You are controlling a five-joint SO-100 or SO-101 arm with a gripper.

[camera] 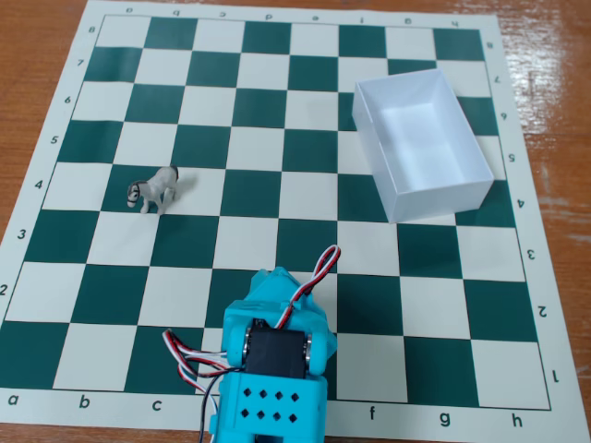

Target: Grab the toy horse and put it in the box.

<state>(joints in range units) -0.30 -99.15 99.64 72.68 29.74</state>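
**Toy horse and box on a chessboard mat, fixed view**

The fixed view looked down on a green-and-white chessboard mat laid on a wooden table. The toy horse stood upright on the left side of the mat, in the row marked 4, straddling the border between a dark square and the light square to its right. It was a small grey-white figurine with a darker mane and muzzle; its head pointed toward the left edge of the picture and its tail toward the right. Its four legs rested on the mat, and it touched nothing else.

The box sat on the right side of the mat, well apart from the horse. It was white, rectangular and open-topped, with low thin walls, and its interior was bare. It lay slightly skewed against the grid of squares.

The turquoise arm entered from the bottom edge near the centre, with a black servo body set in its housing and red, white and black wires looping around it. The gripper itself could not be made out from this angle, so whether its fingers were spread or closed could not be told. The arm was clear of both the horse and the box.
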